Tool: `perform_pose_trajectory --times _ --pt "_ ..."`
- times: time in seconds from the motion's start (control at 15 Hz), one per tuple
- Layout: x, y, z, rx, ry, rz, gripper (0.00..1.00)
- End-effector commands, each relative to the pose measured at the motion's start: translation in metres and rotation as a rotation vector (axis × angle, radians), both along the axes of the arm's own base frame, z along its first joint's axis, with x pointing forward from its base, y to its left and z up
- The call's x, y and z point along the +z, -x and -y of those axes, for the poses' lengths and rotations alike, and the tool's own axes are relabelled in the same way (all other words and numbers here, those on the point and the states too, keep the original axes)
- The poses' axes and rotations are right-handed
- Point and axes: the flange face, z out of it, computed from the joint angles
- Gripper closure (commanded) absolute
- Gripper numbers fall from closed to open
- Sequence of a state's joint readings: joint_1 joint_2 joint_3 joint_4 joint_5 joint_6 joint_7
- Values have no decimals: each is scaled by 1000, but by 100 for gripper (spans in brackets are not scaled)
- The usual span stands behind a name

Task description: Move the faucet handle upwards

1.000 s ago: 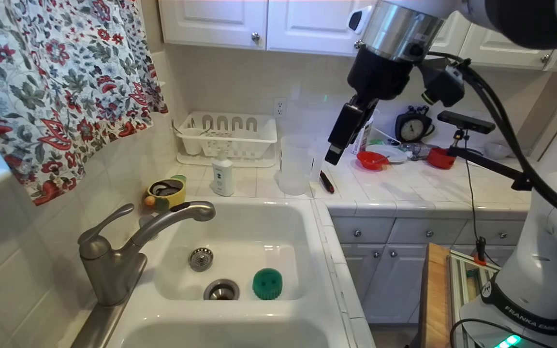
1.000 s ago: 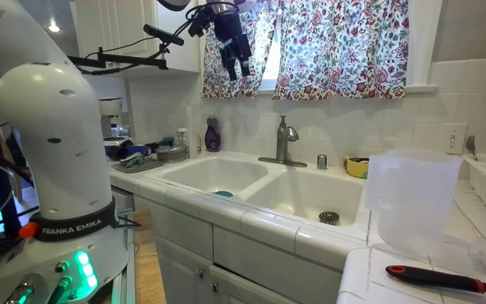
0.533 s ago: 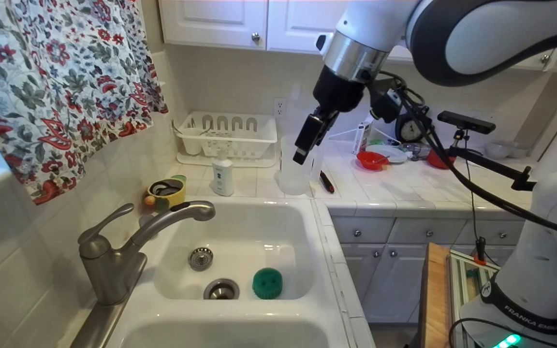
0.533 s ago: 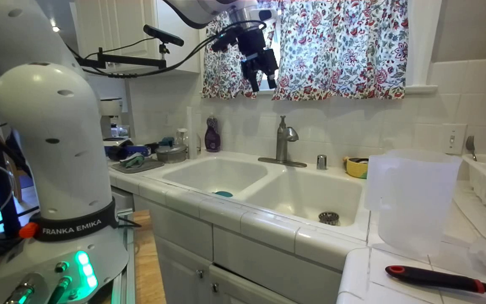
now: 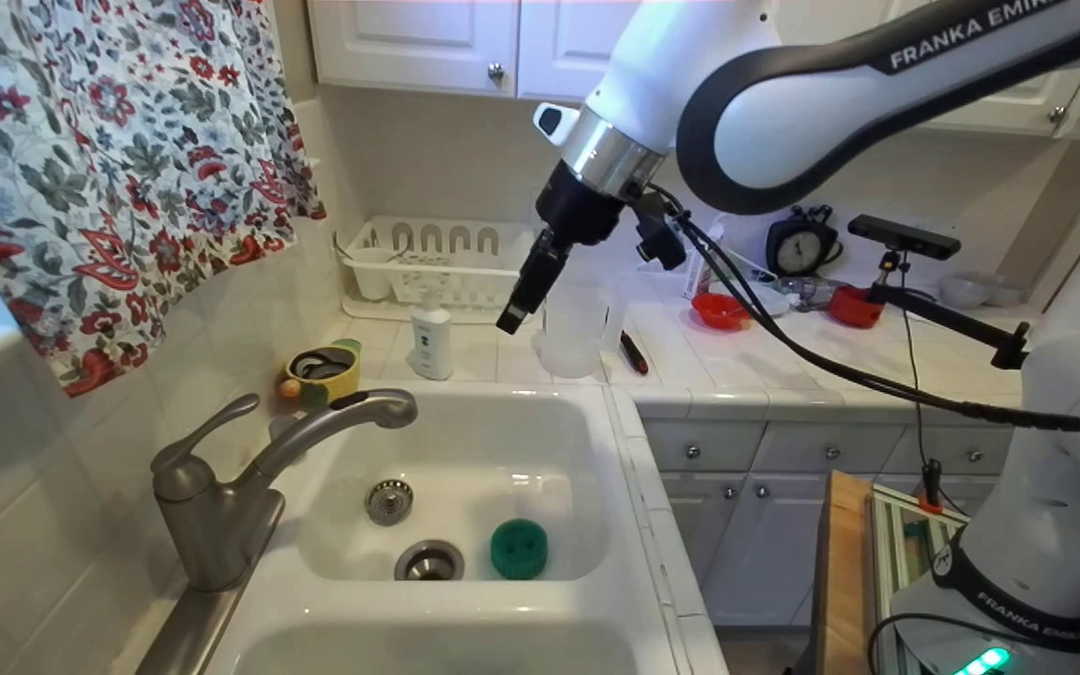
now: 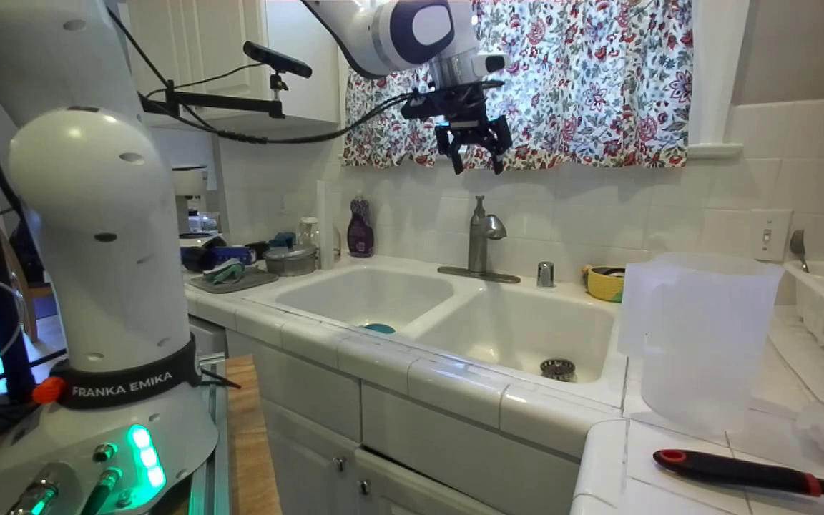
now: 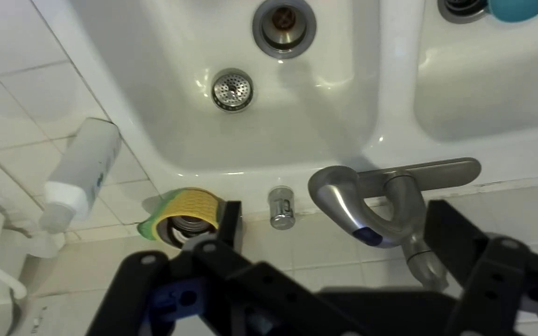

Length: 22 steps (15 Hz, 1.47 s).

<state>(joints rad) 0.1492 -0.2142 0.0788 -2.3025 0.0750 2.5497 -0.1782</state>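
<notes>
The faucet handle (image 5: pixel 209 433) is a short brushed grey-metal lever on top of the faucet body (image 5: pixel 205 534). In that exterior view it tilts up toward the spout's side, above the longer curved spout (image 5: pixel 329 427). The handle also shows in an exterior view (image 6: pixel 479 207) and in the wrist view (image 7: pixel 427 268), low beside the right finger. My gripper (image 5: pixel 510 321) is open and empty, in the air above the sink, apart from the faucet. In an exterior view my gripper (image 6: pixel 478 170) appears above the handle. In the wrist view the open fingers (image 7: pixel 333 212) frame the spout.
A yellow pot (image 5: pixel 326 375) and a white bottle (image 5: pixel 432 345) stand behind the sink (image 5: pixel 596 487). A translucent pitcher (image 6: pixel 705 343) and a white dish rack (image 5: pixel 446 272) stand on the counter. A floral curtain (image 5: pixel 109 187) hangs above the faucet. A chrome cap (image 7: pixel 281 207) stands beside the faucet.
My gripper has moved across toward the faucet and, in an exterior view, lower and right. It has turned, so its fingers show wider apart. The faucet handle has not moved.
</notes>
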Motion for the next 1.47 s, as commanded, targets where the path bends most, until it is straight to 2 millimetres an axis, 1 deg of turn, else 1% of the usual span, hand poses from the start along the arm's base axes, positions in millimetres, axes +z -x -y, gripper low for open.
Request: perform_pose_trajectory --times 0.0,0.13,0.33,0.4,0.47,0.67,0.87,1.2,1.4 --pt "-11 -29 -28 150 -47 7 0" --pt "-16 -43 -44 208 -19 5 0" --pt "-25 -65 -56 215 11 0 0" --pt "-26 -69 -57 189 16 -14 0" --pt "-24 -51 -52 204 2 -6 0" --pt "-30 -64 -55 198 7 -12 0" --pt "-30 -66 -55 198 7 -10 0" --pt "-49 -89 -58 246 35 18 0" --pt "-57 -103 -62 293 41 92 0"
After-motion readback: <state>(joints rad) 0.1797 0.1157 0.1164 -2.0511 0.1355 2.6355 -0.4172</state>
